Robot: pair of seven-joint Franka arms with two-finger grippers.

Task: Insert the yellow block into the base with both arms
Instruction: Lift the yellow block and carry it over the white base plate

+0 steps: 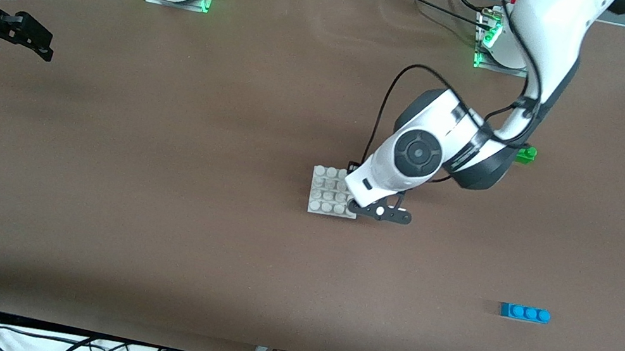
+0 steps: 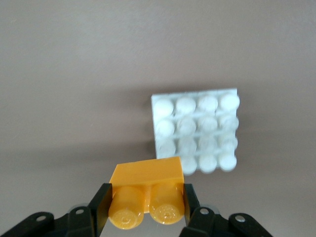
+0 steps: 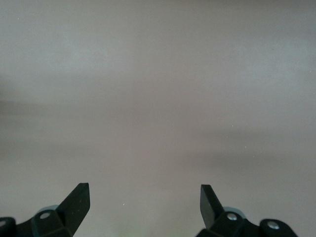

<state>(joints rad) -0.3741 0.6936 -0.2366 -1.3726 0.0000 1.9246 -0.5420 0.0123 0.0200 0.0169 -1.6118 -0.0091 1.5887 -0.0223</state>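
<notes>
My left gripper [image 1: 378, 211] is shut on the yellow block [image 2: 146, 173], gripping it by its two ends, with its two studs pointing at the wrist camera. It holds the block over the table at the corner of the white studded base [image 1: 325, 192] toward the left arm's end. In the left wrist view the base [image 2: 195, 131] lies just past the block and the gripper [image 2: 146, 193]. In the front view the hand hides the block. My right gripper [image 1: 34, 38] is open and empty, waiting over the right arm's end of the table; its wrist view [image 3: 144, 197] shows only bare table.
A green two-stud brick [image 1: 526, 154] lies partly hidden by the left arm's elbow, farther from the front camera than the base. A blue three-stud brick [image 1: 525, 313] lies nearer the front camera, toward the left arm's end. The brown table [image 1: 153, 205] is bare elsewhere.
</notes>
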